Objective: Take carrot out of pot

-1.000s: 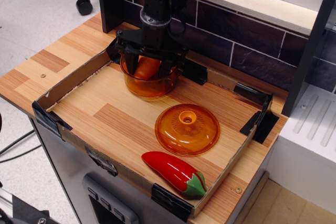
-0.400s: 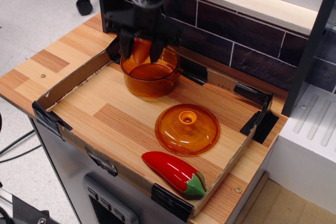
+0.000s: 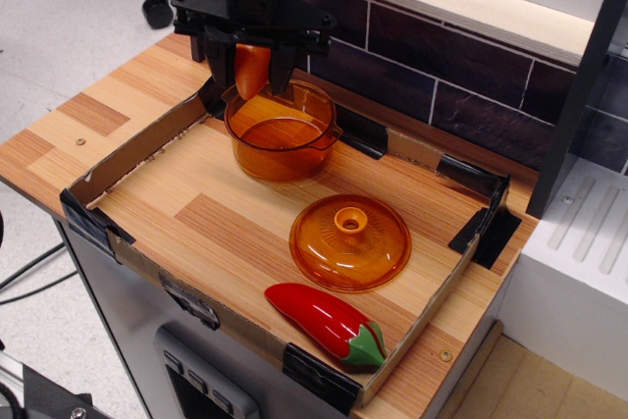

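The amber transparent pot (image 3: 282,134) stands at the back left of the cardboard-walled tray (image 3: 126,159). My gripper (image 3: 252,73) hangs above the pot's back left rim, shut on the orange carrot (image 3: 251,68). The carrot points down between the black fingers, its tip just above the rim, clear of the pot's inside. The pot looks empty.
The domed amber lid (image 3: 350,240) with a knob lies in the tray's middle right. A glossy red pepper (image 3: 324,322) with a green stem lies at the front edge. A dark tiled wall (image 3: 451,66) runs behind the tray. A white appliance (image 3: 579,262) stands to the right.
My gripper has risen and shifted left with the carrot, lifting it from inside the pot to above its rim. The pot, lid and pepper have not moved.
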{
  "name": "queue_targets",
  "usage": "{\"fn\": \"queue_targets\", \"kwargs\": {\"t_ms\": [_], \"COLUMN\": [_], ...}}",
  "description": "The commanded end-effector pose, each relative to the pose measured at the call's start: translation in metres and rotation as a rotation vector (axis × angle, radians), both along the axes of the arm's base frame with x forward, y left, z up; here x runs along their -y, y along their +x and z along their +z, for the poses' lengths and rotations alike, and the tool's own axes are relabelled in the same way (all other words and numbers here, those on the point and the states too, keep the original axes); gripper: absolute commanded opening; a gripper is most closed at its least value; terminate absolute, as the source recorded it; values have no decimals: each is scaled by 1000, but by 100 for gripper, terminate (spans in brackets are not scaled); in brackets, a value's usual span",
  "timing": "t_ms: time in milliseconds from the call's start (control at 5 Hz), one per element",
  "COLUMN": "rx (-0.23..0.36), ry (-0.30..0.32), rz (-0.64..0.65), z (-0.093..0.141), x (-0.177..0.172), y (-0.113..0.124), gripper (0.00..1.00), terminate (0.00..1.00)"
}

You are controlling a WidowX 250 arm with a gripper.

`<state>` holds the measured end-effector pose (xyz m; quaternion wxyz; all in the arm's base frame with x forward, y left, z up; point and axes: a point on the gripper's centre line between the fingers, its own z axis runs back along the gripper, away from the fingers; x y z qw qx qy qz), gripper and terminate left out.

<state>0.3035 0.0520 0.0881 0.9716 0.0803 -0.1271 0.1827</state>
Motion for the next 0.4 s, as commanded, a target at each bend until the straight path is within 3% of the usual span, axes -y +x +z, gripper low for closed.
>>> {"fn": "queue_targets", "kwargs": {"t_ms": [0, 200], "rx": [-76, -96], "ry": [-36, -36], "rz": [-176, -195], "z": [-3, -9], "x": [18, 39], "y": [-37, -30], "gripper": [0, 0], "terminate": [0, 0]}}
